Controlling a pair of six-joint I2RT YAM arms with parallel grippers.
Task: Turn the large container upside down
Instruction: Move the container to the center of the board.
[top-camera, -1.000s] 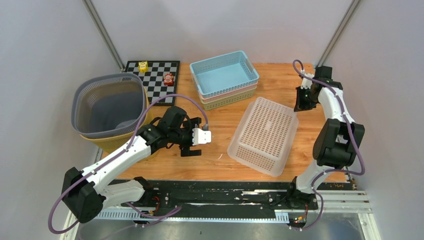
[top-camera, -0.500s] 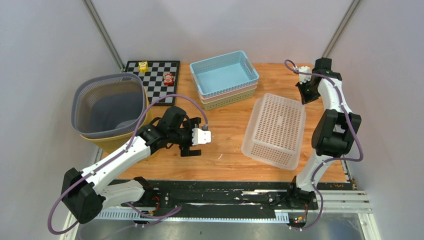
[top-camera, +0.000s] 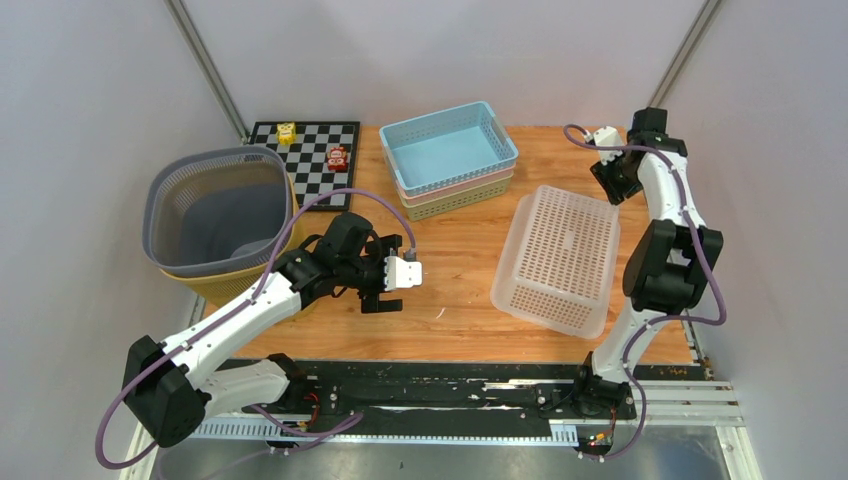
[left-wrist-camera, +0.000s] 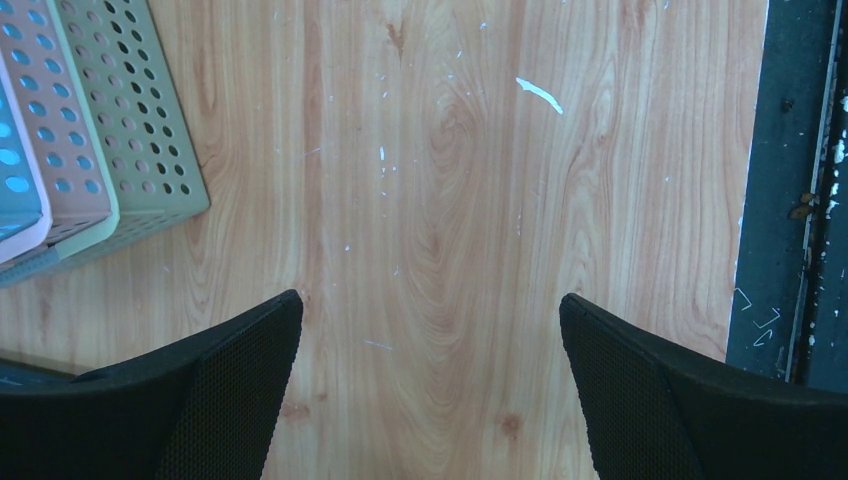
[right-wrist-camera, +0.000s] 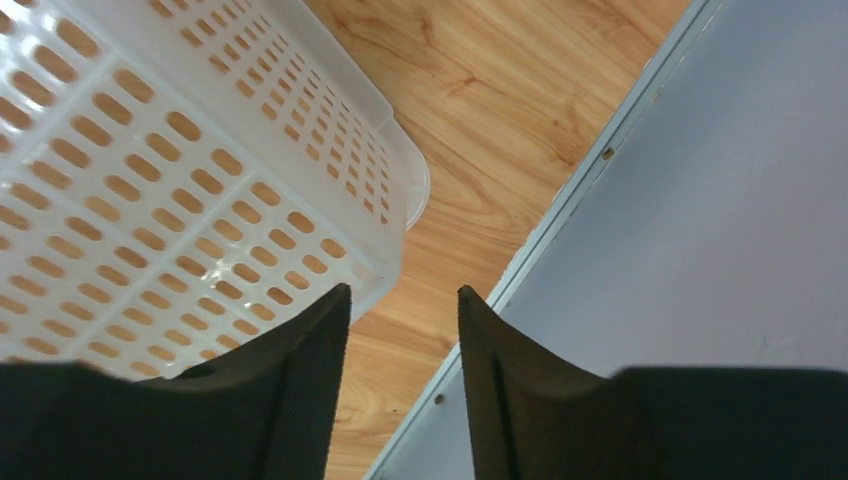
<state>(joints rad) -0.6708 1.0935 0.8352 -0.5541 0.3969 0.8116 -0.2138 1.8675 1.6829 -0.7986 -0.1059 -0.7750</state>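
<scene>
Near the table (top-camera: 460, 262) edge sits the container (top-camera: 560, 258) (inverted).

Container (right-wrist-camera: 150, 150) cut off at top and left in right wrist view, trays (left-wrist-camera: 90, 130) clipped by left wrist view's edge, yellow basket (top-camera: 230, 288) mostly hidden under grey basket (top-camera: 175, 200), figures (top-camera: 286, 132) on chessboard (top-camera: 315, 180) too small to identify

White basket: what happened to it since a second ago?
The white basket slid right and turned straighter, bottom up, nearer the right edge of the table. The right pincer pulled back toward the far corner and holds nothing. The left pincer, stacked trays, gray laundry basket and chessboard stayed put.
</scene>
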